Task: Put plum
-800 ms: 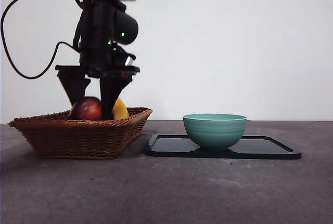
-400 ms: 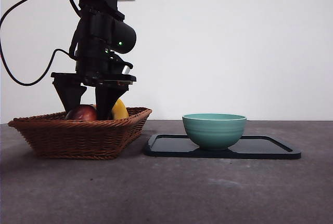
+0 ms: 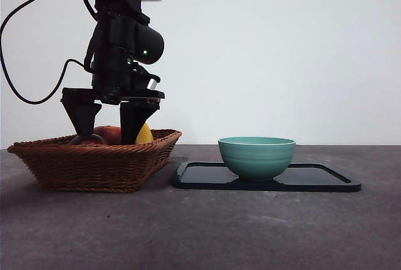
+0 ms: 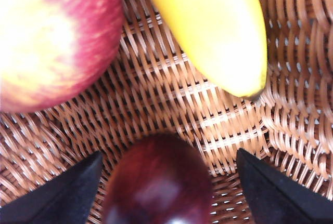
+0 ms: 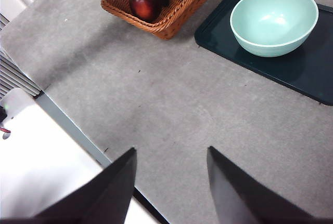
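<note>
The left gripper (image 4: 166, 193) hung spread inside the basket (image 3: 94, 163), the plum (image 4: 158, 182) between its jaws, apparently ungripped. Closing off-centre might have squirted that glossy fruit toward the apple (image 4: 52, 37) beyond.

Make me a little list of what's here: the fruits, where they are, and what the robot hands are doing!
plum: in the wicker basket, between the left gripper's open jaws
left gripper: lowered into the basket, not closed on the plum
apple: red and yellow, in the basket
banana: yellow, in the basket
bowl: teal, empty, on the black tray
right gripper: open, waiting above the table
</note>
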### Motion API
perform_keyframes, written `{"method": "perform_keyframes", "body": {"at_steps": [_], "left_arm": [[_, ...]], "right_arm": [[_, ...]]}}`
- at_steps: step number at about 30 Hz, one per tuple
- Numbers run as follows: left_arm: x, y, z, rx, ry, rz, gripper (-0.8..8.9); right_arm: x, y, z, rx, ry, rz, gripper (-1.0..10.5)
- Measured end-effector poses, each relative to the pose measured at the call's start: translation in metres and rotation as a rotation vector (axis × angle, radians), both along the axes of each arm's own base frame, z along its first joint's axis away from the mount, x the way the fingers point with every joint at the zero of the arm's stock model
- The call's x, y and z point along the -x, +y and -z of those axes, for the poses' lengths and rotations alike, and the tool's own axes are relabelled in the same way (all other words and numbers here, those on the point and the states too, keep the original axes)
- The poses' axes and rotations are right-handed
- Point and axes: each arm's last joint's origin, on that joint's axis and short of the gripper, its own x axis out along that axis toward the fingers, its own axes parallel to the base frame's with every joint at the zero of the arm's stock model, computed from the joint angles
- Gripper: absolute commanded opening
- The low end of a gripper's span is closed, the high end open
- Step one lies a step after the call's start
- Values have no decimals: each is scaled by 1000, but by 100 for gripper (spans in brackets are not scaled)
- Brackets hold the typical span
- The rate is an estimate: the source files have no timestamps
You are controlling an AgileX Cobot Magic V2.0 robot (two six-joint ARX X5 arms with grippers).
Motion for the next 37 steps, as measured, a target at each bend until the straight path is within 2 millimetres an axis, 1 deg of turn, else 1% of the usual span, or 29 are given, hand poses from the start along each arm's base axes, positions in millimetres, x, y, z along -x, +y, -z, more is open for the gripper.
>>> {"method": "perform_keyframes", "body": {"at_steps": [6, 9, 11, 13, 14, 16, 18, 21, 24, 27, 29, 34, 37], "left_arm": [[2, 1, -1, -8, 18, 0, 415], [1, 1, -6, 6, -15, 0, 415], [1, 1, -17, 29, -68, 0, 415], [6, 3, -42, 68, -158, -1, 415], [11, 6, -59, 89, -207, -2, 415], [25, 12, -94, 128, -297, -2, 415], [44, 20, -132, 169, -391, -2, 415], [75, 33, -175, 219, -505, -1, 414], [104, 46, -207, 257, -594, -1, 411], [135, 59, -233, 285, -665, 4, 409], [160, 70, -249, 297, -701, 14, 409], [216, 94, -275, 320, -772, 28, 409], [245, 107, -288, 350, -840, 32, 409]], "right_arm": [[0, 0, 0, 0, 0, 0, 216], [0, 0, 0, 0, 0, 0, 216], [0, 0, 0, 0, 0, 0, 216], [0, 0, 0, 0, 0, 0, 216], [0, 0, 0, 0, 0, 0, 216], [0, 0, 0, 0, 0, 0, 216], [0, 0, 0, 0, 0, 0, 216], [0, 0, 0, 1, -5, -1, 216], [-1, 0, -1, -2, -12, -2, 216], [-1, 0, -1, -4, -16, -2, 216], [-1, 0, -1, -4, -16, -2, 216], [-1, 0, -1, -5, -17, -2, 216], [-1, 1, -2, -9, -27, -1, 216]]}}
